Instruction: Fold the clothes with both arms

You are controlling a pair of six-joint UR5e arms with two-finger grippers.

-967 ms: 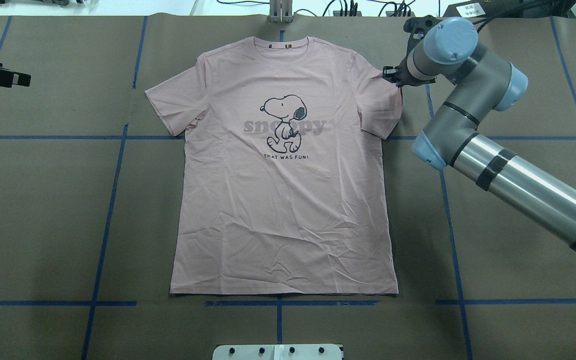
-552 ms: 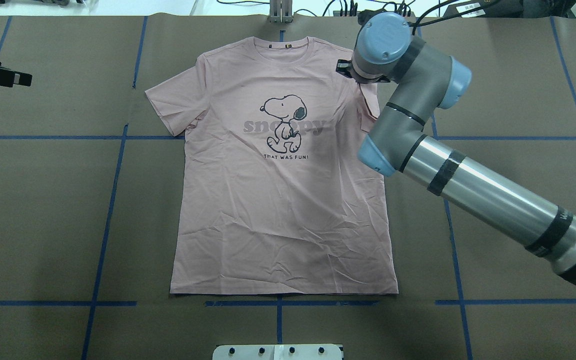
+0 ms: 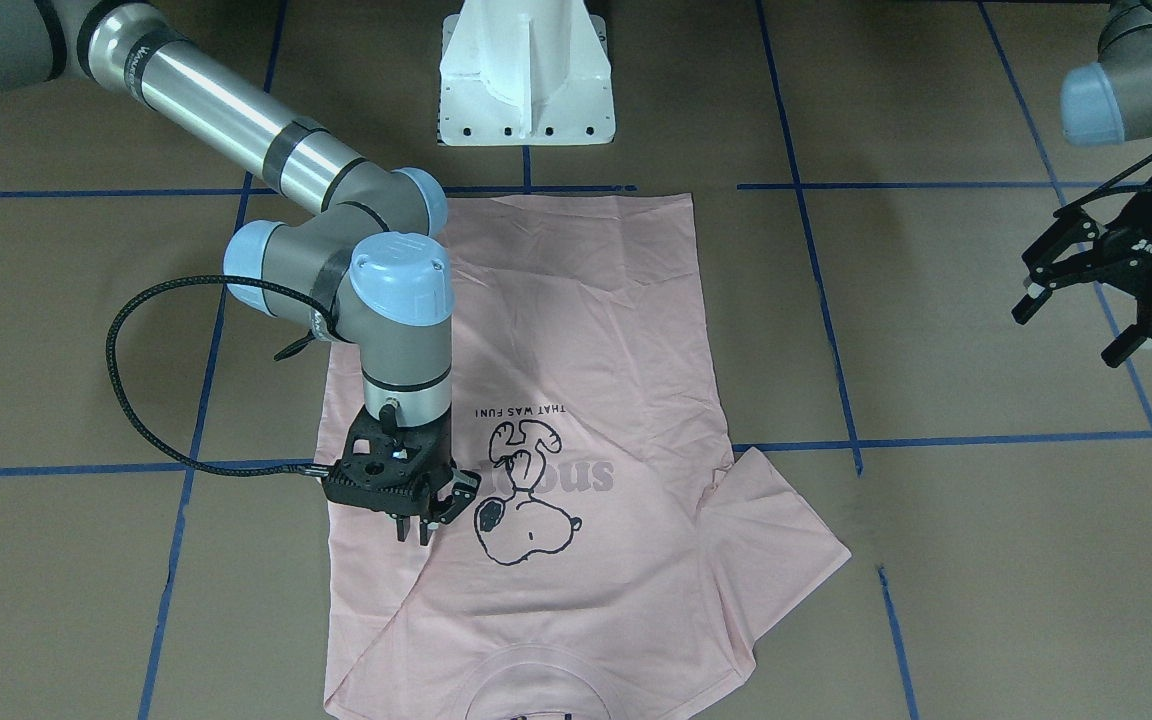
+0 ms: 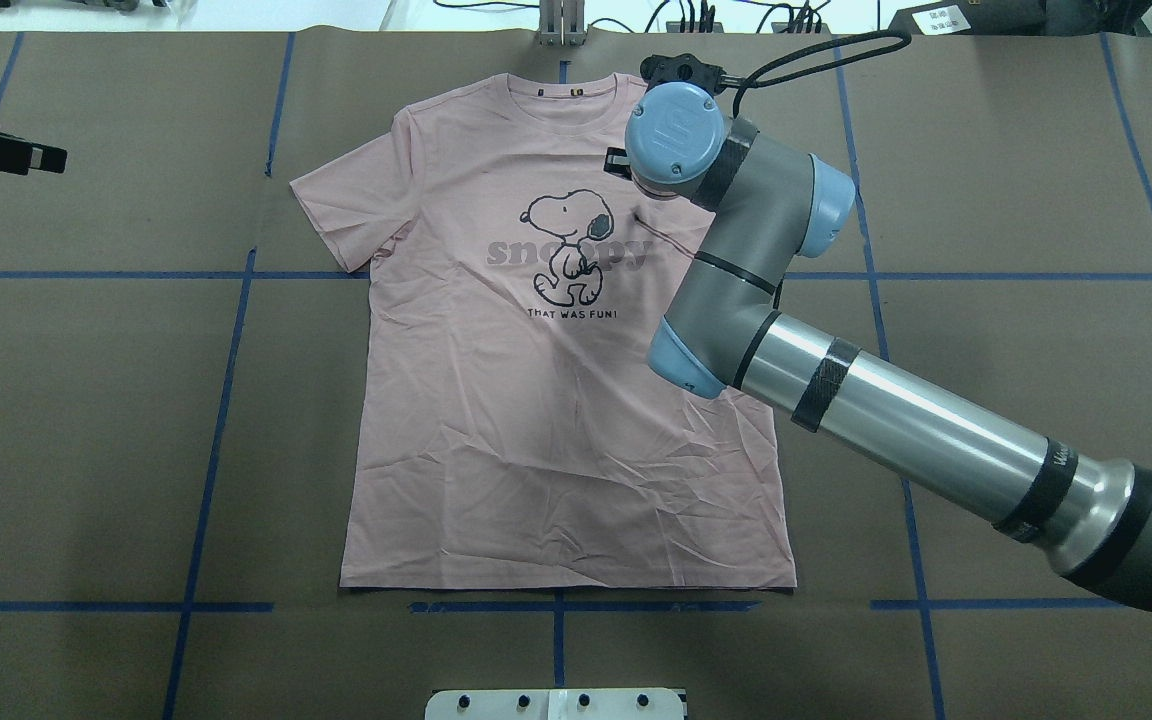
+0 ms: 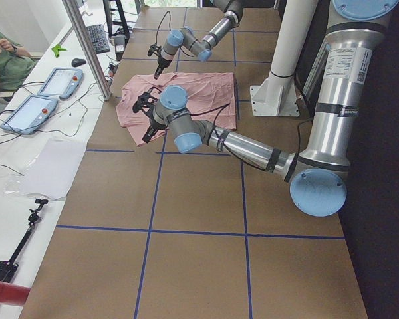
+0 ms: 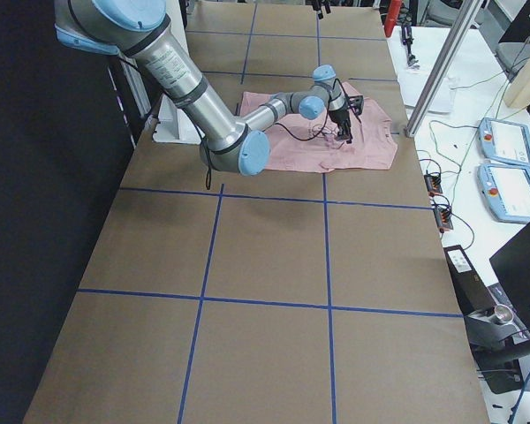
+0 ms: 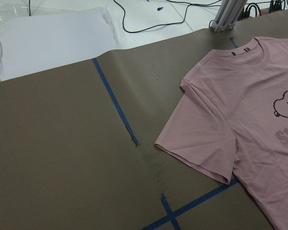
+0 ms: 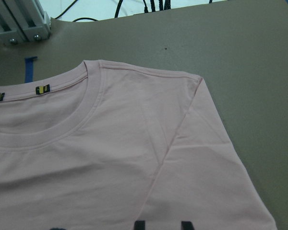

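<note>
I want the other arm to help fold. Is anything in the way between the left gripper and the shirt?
Nothing visible. Between the open left gripper and the shirt, nearest at its flat sleeve, there is only table with flat blue tape. The right gripper is over the shirt's other side, out of that path.

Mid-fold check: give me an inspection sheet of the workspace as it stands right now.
Surface: brown paper table with a blue tape grid, flat.
Job's things: pink T-shirt lies print up; sleeve on the robot's right is folded in over the chest, other sleeve lies flat.
Clutter: nothing seen.
Tools: right tool at the folded sleeve, fingertips narrowly apart, grip unclear; left tool open, off the shirt.
Cables: black cable loops from the right wrist over the table.
Surroundings: white pedestal; person seated beside the table.
</note>
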